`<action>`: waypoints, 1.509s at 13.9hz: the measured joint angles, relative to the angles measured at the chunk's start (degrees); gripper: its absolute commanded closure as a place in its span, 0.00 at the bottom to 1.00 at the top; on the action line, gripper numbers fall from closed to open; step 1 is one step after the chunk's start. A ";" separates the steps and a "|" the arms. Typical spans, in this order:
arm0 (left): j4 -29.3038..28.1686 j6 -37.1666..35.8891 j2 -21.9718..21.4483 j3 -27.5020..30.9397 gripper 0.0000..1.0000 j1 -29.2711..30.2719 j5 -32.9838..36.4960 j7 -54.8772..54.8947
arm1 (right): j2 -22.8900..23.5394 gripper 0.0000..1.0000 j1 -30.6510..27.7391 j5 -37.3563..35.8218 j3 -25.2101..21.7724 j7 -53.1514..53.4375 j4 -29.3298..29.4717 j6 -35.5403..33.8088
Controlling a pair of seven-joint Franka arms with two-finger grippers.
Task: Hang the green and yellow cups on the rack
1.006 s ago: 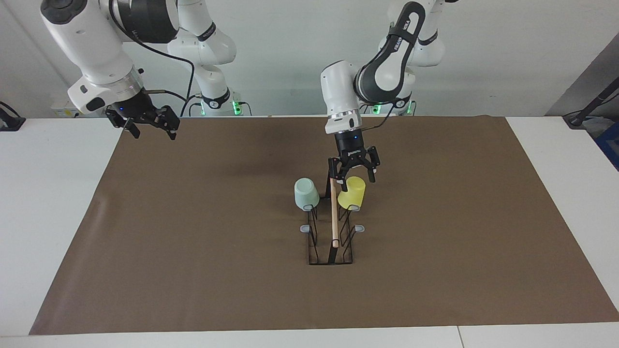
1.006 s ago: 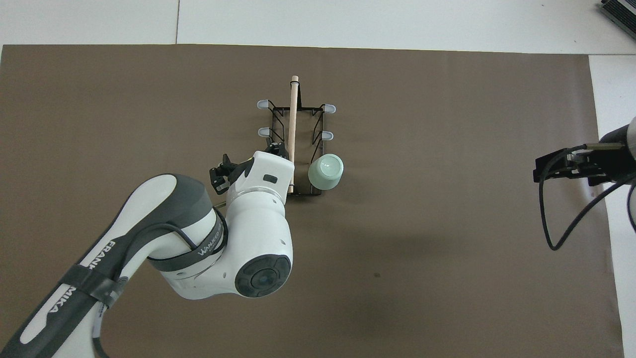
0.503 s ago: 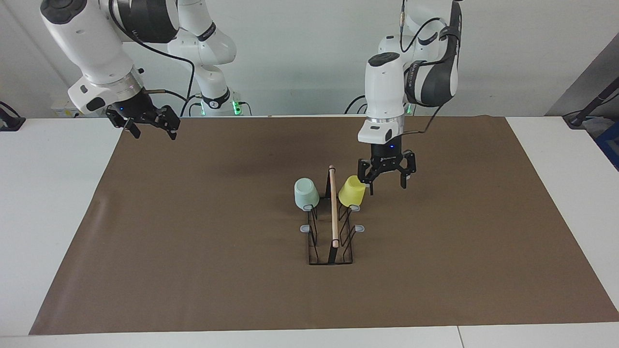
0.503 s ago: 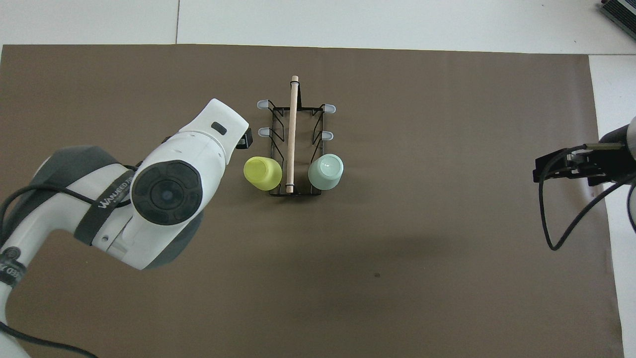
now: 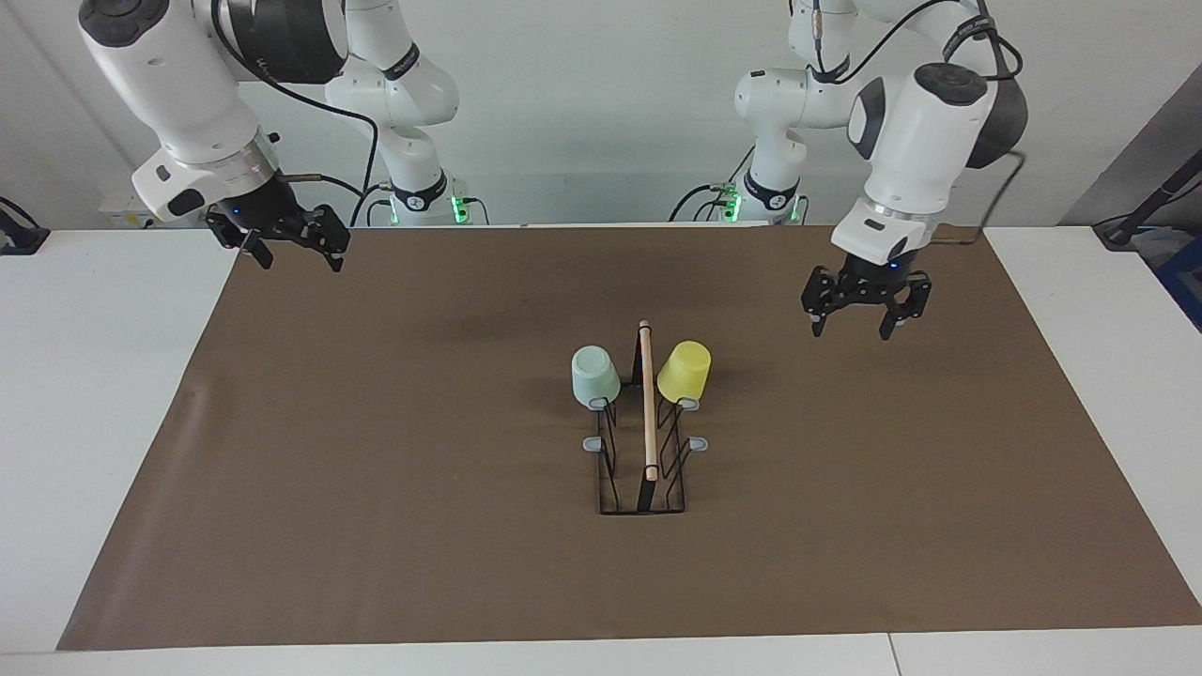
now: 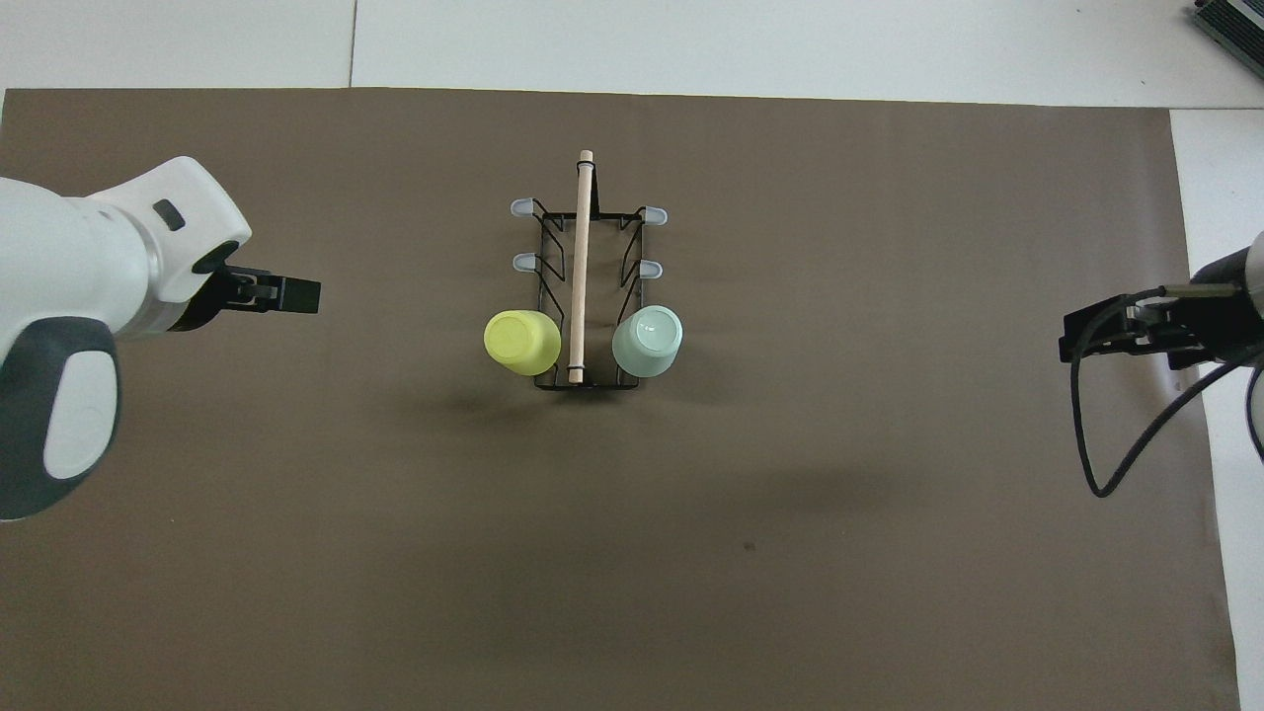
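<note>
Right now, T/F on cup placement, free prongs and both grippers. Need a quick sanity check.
1. The yellow cup hangs upside down on the rack. True.
2. The green cup lies on the brown mat beside the rack. False: it sits on a prong too, across the wooden handle from the yellow cup.
3. The left gripper is shut on the yellow cup. False: it is open, holds nothing, and is up over the mat toward the left arm's end of the table.
4. The right gripper is open and empty, waiting over the mat's edge at the right arm's end. True.
5. Every prong carries a cup. False: four grey-tipped prongs are bare.
</note>
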 measured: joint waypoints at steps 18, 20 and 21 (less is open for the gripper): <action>18.04 -27.22 2.90 4.65 0.00 2.08 -1.64 10.20 | -0.02 0.00 0.42 0.46 0.05 0.00 0.00 -0.07; 17.82 -27.33 2.74 4.65 0.00 1.89 -0.68 10.06 | -0.02 0.00 0.40 0.48 0.08 0.00 0.00 -0.07; 17.82 -27.39 2.70 4.70 0.00 1.65 -0.44 9.82 | -0.02 0.00 0.33 0.48 0.03 0.00 0.00 -0.07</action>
